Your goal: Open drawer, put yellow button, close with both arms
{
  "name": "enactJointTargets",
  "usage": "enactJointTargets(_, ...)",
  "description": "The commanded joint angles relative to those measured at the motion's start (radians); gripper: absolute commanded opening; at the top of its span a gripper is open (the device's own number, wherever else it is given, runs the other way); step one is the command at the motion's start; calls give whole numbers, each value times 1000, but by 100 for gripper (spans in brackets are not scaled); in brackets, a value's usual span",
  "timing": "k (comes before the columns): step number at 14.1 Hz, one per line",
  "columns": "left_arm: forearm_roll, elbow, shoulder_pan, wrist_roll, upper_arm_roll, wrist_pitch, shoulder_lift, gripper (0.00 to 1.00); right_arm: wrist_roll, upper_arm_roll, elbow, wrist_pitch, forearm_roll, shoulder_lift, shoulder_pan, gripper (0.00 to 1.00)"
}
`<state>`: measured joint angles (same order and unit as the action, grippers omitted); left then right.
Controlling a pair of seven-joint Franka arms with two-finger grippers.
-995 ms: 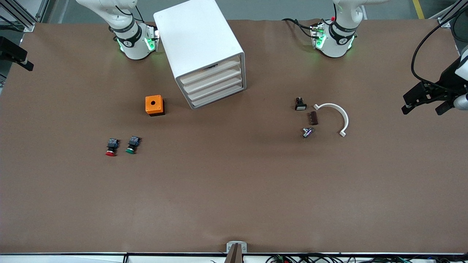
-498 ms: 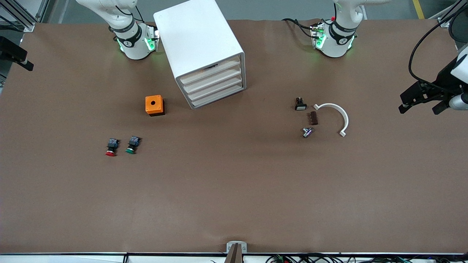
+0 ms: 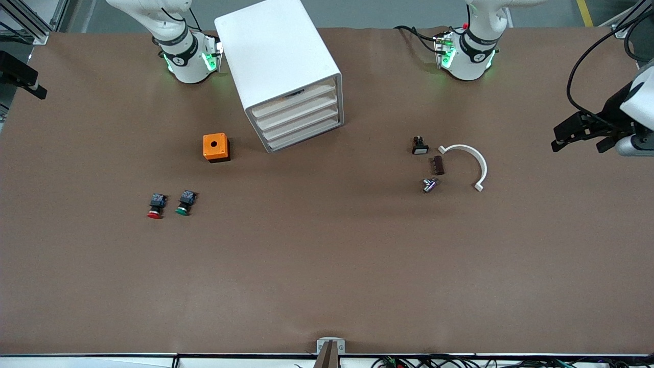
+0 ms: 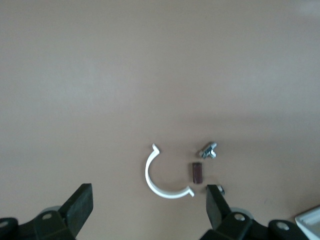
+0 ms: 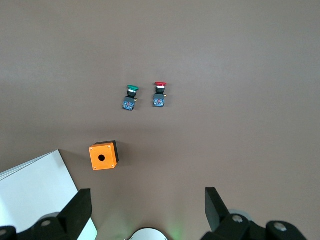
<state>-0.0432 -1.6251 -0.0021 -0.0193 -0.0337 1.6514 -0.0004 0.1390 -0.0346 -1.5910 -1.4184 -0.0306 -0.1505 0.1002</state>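
The white cabinet [image 3: 278, 61] stands between the two arm bases, and its corner shows in the right wrist view [image 5: 35, 192]. Its uppermost drawer [image 3: 296, 100] sits in line with the three below, with a thin dark slit above its front. The yellow button is out of view. My left gripper [image 3: 580, 138] hangs open and empty in the air over the left arm's end of the table; it also shows in its own wrist view [image 4: 148, 192]. My right gripper [image 5: 148, 195] is open and empty, high over its own base.
An orange box [image 3: 216, 147] with a hole lies beside the cabinet. A red-capped button [image 3: 155, 206] and a green-capped button [image 3: 184, 202] lie nearer the camera. A white curved clip [image 3: 472, 161], a brown block [image 3: 438, 165], a metal bolt [image 3: 429, 184] and a small black part [image 3: 419, 145] lie toward the left arm's end.
My left gripper has drifted a little toward the table's middle and sunk slightly. Nothing on the table has moved.
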Motion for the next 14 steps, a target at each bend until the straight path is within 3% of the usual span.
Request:
enactJointTargets(1,29,16,-9,12,8,-61,16,100,8,4,-17,-1,0,-24,9,100)
enactJointTargets(14,42,28,-13,1,0,-79,5,100,7,5,-15,-4,1,-24,7,100)
